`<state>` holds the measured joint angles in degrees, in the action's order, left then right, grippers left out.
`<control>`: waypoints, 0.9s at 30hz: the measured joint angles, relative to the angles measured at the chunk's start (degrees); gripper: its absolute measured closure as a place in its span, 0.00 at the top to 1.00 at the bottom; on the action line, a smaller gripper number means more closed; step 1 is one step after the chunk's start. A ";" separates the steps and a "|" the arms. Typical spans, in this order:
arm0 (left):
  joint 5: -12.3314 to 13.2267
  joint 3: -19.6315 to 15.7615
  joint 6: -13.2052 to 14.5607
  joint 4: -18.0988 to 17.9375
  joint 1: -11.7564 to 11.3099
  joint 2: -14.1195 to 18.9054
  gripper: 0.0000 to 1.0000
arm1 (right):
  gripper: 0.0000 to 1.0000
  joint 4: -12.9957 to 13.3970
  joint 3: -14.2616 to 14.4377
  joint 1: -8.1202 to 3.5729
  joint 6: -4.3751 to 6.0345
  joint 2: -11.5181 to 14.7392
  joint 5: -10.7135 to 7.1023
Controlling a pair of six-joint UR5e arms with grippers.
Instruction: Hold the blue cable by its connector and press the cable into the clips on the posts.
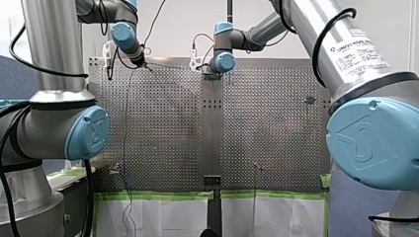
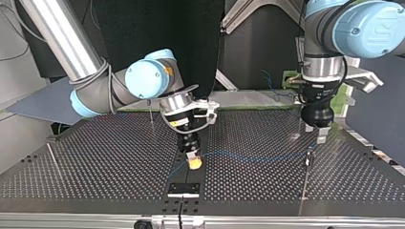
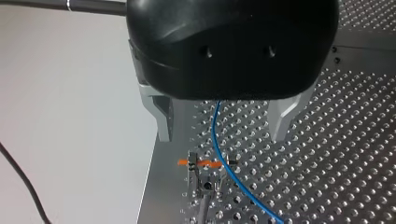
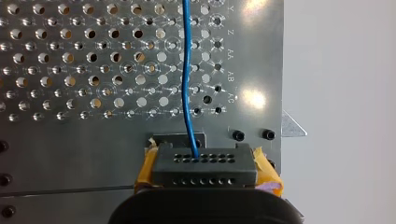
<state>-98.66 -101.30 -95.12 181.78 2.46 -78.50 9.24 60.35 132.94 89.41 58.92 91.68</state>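
Right tool (image 2: pixel 193 161) clamped on connector (image 4: pixel 203 164); blue cable (image 4: pixel 187 70) runs straight ahead from it; left tool (image 3: pixel 222 133) fingers apart.

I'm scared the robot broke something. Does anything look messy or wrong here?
Nothing looks broken or spilled. The blue cable leaves the connector held in my right end effector and slants across the clip under my open left end effector; I cannot tell whether it is seated.
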 joint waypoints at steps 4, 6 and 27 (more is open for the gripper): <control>-0.73 0.00 -1.47 0.05 0.01 -0.25 0.98 | 0.00 -0.04 0.00 0.00 0.00 0.00 0.00; -0.86 0.02 -1.84 0.06 0.03 -0.44 0.98 | 0.00 -0.06 0.00 0.00 0.00 0.00 0.00; -2.28 0.00 -1.90 0.23 0.22 -0.66 0.98 | 0.00 -1.76 0.01 0.44 -0.04 0.19 0.00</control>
<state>-100.94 -101.31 -97.03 182.00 2.68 -79.16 7.47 60.36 133.38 89.36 59.11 91.68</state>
